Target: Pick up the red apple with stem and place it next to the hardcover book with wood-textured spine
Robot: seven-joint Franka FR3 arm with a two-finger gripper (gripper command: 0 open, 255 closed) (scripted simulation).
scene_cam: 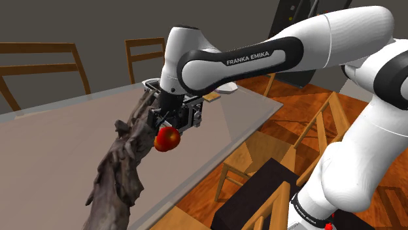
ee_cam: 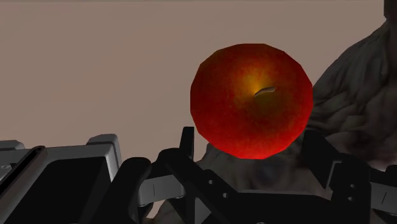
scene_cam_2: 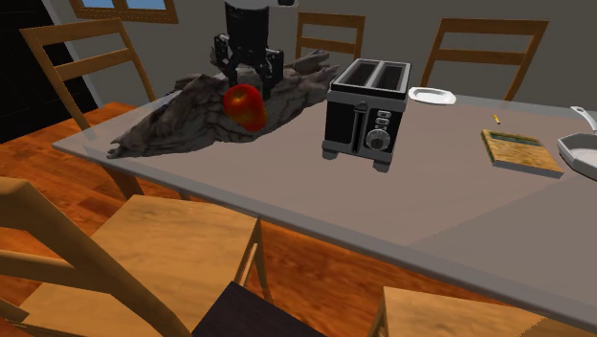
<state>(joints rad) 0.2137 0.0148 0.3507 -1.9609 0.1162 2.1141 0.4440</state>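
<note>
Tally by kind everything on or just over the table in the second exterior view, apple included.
Red apple: 1
Toaster: 1
Book: 1
Gnarled grey wood piece: 1
White plate: 1
White dish at the edge: 1
Small yellow item: 1
Total: 7

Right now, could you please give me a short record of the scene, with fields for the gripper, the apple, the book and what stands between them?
gripper: fingers shut on the apple, over the table
apple: red, stem showing, beside a dark gnarled wood piece
book: flat on the table, far toward the second exterior view's right, apart from the apple
between them: black toaster; white plate behind it
task state: apple held, not yet placed
</note>
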